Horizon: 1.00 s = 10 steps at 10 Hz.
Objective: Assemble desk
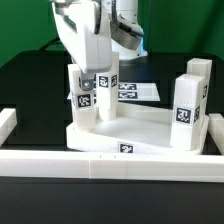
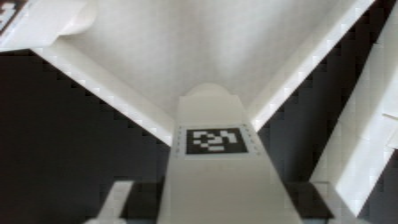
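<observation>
While clamped: gripper (image 1: 104, 82) fingers shut on leg (image 2: 217, 150)
Leg pos: upright over desk top (image 1: 140, 132)
Other legs: 3 upright (image 1: 190, 100)

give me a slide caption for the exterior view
Panda gripper holds a tagged white leg upright on the desk top, three more legs already standing.

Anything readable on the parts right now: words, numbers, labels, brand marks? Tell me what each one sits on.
No words, numbers or brand marks are legible in either view.
Only black-and-white square tags, patterns rather than text: on the desk top's rim, four upright legs, and the marker board.
</observation>
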Tool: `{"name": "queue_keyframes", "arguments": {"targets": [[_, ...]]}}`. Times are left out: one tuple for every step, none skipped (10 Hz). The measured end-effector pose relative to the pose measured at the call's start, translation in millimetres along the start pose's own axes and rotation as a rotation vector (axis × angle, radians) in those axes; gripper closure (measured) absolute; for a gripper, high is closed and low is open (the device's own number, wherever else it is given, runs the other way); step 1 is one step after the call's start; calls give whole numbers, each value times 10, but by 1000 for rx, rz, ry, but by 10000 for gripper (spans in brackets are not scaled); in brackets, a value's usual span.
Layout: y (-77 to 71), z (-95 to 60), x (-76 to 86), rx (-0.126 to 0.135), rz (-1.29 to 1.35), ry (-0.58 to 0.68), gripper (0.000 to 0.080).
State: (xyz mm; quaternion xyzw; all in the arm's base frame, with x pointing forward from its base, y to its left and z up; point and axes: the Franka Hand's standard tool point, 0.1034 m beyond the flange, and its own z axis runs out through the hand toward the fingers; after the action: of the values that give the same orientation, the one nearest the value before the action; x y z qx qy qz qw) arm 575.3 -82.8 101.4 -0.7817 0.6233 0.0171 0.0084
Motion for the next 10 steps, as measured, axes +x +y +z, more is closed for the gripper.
{"name": "queue_keyframes", "arguments": {"targets": [[-1, 0, -1, 0, 66, 0, 511], [-2, 0, -3, 0, 117, 0, 509], [-3, 1, -5, 0, 147, 0, 509], [-4, 1, -8, 0, 215, 0, 509], [-7, 3, -8, 5, 274, -1, 509], [-25, 8, -7, 32, 408, 0, 509], [-39, 15, -19, 57, 511, 11, 509], [-60, 17, -14, 93, 592, 9, 509], [-78, 15, -15, 109, 685, -2, 509], [-102, 11, -16, 133, 776, -20, 509]]}}
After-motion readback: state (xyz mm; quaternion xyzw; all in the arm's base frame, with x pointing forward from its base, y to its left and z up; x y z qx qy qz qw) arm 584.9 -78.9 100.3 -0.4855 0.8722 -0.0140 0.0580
